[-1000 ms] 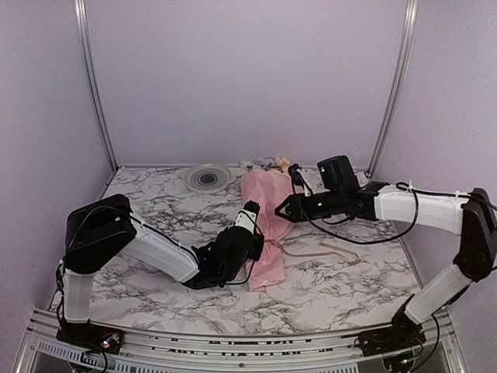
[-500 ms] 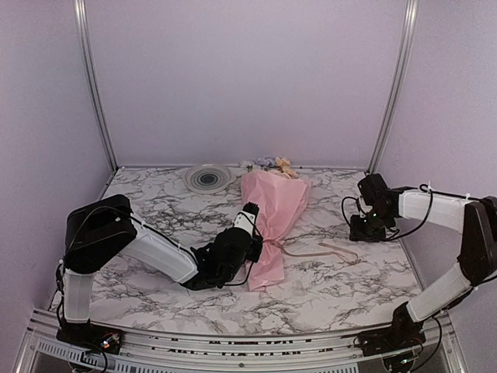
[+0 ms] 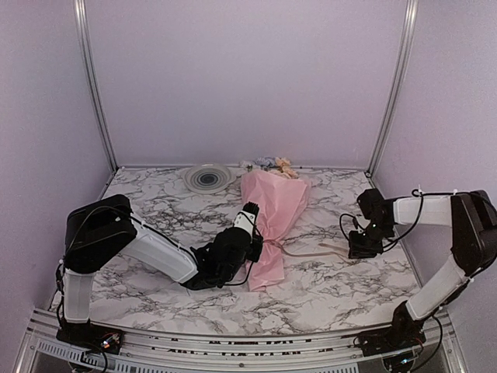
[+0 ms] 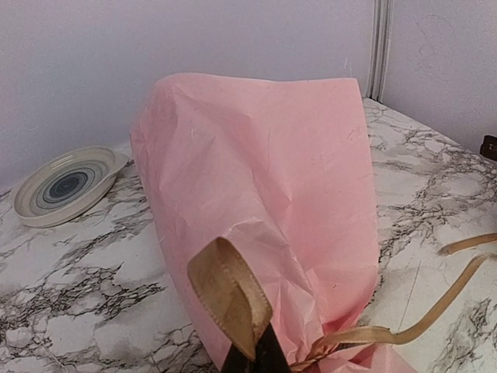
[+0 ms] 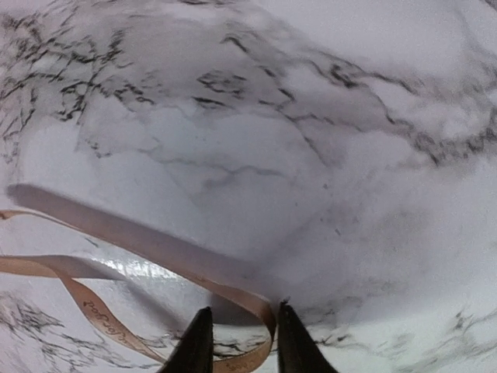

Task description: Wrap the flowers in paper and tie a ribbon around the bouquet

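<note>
Fingertips (image 4: 270, 359) of the left gripper (image 4: 252, 360) are clamped together on the ribbon (image 4: 229, 291), with a short tan loop of it standing up out of the pinch, right against the narrow end of the bouquet (image 3: 272, 206). Bouquet lies on the marble table (image 3: 155, 202) roughly mid-table. It's a pink paper cone, wide end toward the back wall, with a few blooms (image 3: 273, 163) poking out there; the gathered narrow end points to the near side. From that gathered part the ribbon trails off to the right across the tabletop in a flat loose curl. Right gripper (image 5: 241, 348) points down at the table at the far end of that curl, well apart from the bouquet. Its fingers (image 5: 196, 346) stand at a narrow gap with the ribbon's bend sitting between the tips, and there's no visible squeeze on it. A striped round plate (image 3: 207, 178) sits at the back left, just beside the bouquet's wide end.
</note>
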Robot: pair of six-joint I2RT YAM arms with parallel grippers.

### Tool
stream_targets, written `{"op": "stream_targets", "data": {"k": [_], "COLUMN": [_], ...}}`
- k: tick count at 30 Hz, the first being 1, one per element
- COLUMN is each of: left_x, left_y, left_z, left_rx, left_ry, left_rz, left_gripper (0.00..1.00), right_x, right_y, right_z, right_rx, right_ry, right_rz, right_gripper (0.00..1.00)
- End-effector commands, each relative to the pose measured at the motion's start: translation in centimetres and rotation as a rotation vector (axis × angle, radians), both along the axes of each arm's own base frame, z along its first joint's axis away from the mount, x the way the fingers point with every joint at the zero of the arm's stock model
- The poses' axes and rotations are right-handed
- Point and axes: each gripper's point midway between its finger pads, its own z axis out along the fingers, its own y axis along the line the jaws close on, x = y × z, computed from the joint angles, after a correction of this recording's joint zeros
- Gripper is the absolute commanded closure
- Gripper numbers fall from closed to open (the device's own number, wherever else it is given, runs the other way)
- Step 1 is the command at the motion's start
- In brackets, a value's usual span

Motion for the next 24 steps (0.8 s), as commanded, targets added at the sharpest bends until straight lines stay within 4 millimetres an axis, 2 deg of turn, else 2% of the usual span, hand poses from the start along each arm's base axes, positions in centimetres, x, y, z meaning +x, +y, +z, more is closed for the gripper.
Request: {"op": "stream_targets", "data": {"k": [1, 2, 4, 6, 8, 9, 12, 14, 15, 16, 18, 20, 24], "left_x": [0.2, 0.2, 0.2, 0.1, 0.1, 0.1, 0.1, 0.1, 0.1, 0.0, 0.0, -0.1, -0.1], "left_y": [0.2, 0.2, 0.1, 0.0, 0.0, -0.1, -0.3, -0.3, -0.2, -0.2, -0.1, 0.0, 0.1], "left_z": [1.3, 1.3, 1.3, 1.3, 1.3, 1.3, 1.3, 1.3, 1.3, 1.2, 1.3, 1.3, 1.4], "left_rx": [-0.042, -0.042, -0.042, -0.040, -0.041, -0.038, -0.036, -0.036, -0.038, -0.037, -0.041, -0.044, -0.048], "left_ry": [-0.015, -0.015, -0.015, -0.014, -0.015, -0.015, -0.016, -0.016, -0.016, -0.015, -0.016, -0.017, -0.020], "left_rz": [0.000, -0.001, -0.003, -0.007, -0.010, -0.012, -0.021, -0.022, -0.022, -0.024, -0.024, -0.022, -0.019], "left_gripper": [1.00, 1.00, 1.00, 1.00, 1.00, 1.00, 1.00, 1.00, 1.00, 1.00, 1.00, 1.00, 1.00], "right_x": [0.1, 0.3, 1.3, 3.3, 5.5, 6.3, 6.8, 6.4, 6.1, 5.9, 6.0, 6.8, 8.6], "right_y": [0.1, 0.1, 0.4, 2.4, 6.8, 9.7, 18.3, 23.0, 25.2, 27.1, 30.3, 33.0, 37.6], "right_z": [-0.9, -0.5, 1.3, 4.9, 10.7, 14.1, 24.1, 29.5, 31.2, 32.3, 33.1, 32.8, 30.7], "right_rx": [0.012, 0.012, 0.024, 0.100, 0.217, 0.268, 0.401, 0.494, 0.544, 0.588, 0.639, 0.636, 0.609], "right_ry": [0.021, 0.012, -0.038, -0.132, -0.281, -0.367, -0.616, -0.758, -0.810, -0.844, -0.876, -0.875, -0.847], "right_rz": [0.009, 0.011, 0.021, 0.067, 0.182, 0.261, 0.475, 0.562, 0.597, 0.619, 0.646, 0.676, 0.726], "right_gripper": [0.89, 0.98, 1.00, 1.00, 1.00, 1.00, 1.00, 1.00, 1.00, 1.00, 1.00, 1.00, 1.00]}}
